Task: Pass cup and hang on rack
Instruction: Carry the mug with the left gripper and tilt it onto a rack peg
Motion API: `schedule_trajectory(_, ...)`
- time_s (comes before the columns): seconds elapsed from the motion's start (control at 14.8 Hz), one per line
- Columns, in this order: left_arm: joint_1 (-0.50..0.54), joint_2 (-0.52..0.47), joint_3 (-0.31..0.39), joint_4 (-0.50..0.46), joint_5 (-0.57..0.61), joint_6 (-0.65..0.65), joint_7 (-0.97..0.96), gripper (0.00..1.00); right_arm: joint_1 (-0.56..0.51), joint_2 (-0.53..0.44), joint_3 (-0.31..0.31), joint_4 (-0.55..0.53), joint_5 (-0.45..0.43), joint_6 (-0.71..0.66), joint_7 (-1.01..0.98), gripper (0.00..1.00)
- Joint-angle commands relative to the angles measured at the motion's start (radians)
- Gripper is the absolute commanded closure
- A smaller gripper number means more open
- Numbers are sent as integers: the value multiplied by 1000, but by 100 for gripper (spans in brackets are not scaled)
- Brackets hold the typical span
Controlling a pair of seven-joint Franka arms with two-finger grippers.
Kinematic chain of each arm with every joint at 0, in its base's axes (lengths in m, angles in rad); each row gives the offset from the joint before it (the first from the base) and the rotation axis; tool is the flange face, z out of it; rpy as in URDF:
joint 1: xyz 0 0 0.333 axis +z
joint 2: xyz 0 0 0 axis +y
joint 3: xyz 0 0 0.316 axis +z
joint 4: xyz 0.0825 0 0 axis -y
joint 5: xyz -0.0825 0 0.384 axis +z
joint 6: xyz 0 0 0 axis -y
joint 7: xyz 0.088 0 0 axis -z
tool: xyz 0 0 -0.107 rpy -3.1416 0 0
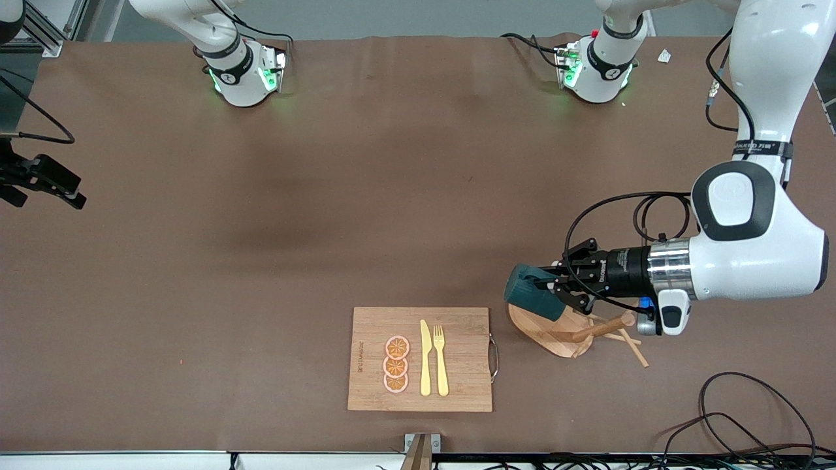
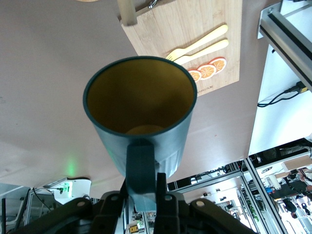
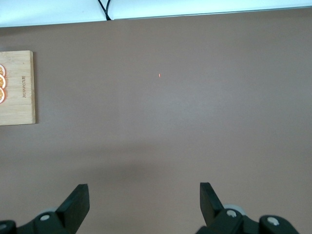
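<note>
Front view: the left gripper (image 1: 547, 285) points sideways toward the right arm's end of the table and holds the cup (image 1: 532, 292) in the air, directly over the oval base of the rack (image 1: 555, 333). The cup lies on its side at the gripper's tip, its body sticking out past the fingers and tilted slightly downward. The rack stands just beside the cutting board (image 1: 366, 339), toward the left arm's end of the table; its post and thin pegs show below the gripper's wrist. On the board lie three orange slices (image 1: 396, 364), a yellow knife (image 1: 425, 359) and a yellow fork (image 1: 441, 359), side by side.

Left wrist view: the left gripper (image 2: 142, 195) is clamped on the cup's handle (image 2: 141, 168), one finger on each side of it. The cup (image 2: 141, 102) extends straight out from the fingers with its open mouth facing the camera, the mustard-yellow inside visible. The cutting board (image 2: 195, 19) and its cutlery appear past the rim, and a wooden peg of the rack (image 2: 127, 12) shows at the picture's edge.

Right wrist view: the right gripper (image 3: 144, 200) has its fingers spread wide with nothing between them, over bare brown table (image 3: 170, 122); a corner of the cutting board (image 3: 19, 97) is in view. In the front view this gripper (image 1: 46, 179) waits at the right arm's end of the table, well apart from the cup.
</note>
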Motion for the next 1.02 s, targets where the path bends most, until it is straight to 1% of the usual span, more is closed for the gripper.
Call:
schedule_trajectory(0.0, 13, 22, -7, 9, -43, -3, 42, 99, -9, -7, 10, 0, -14, 1, -7, 0)
schedule_trajectory(0.2, 30, 30, -1, 7, -47, 1, 50, 99, -9, -7, 10, 0, -14, 1, -7, 0)
schedule_trajectory(0.41, 71, 44, 2, 6, -48, -3, 78, 99, -9, -7, 10, 0, -14, 3, -7, 0)
schedule_trajectory(0.81, 96, 65, 4, 4, -44, 7, 88, 99, -5, -7, 11, 0, -14, 6, -5, 0)
schedule_trajectory(0.95, 99, 68, 21, 4, -44, 24, 87, 99, 7, -7, 11, 0, -16, 7, -5, 0)
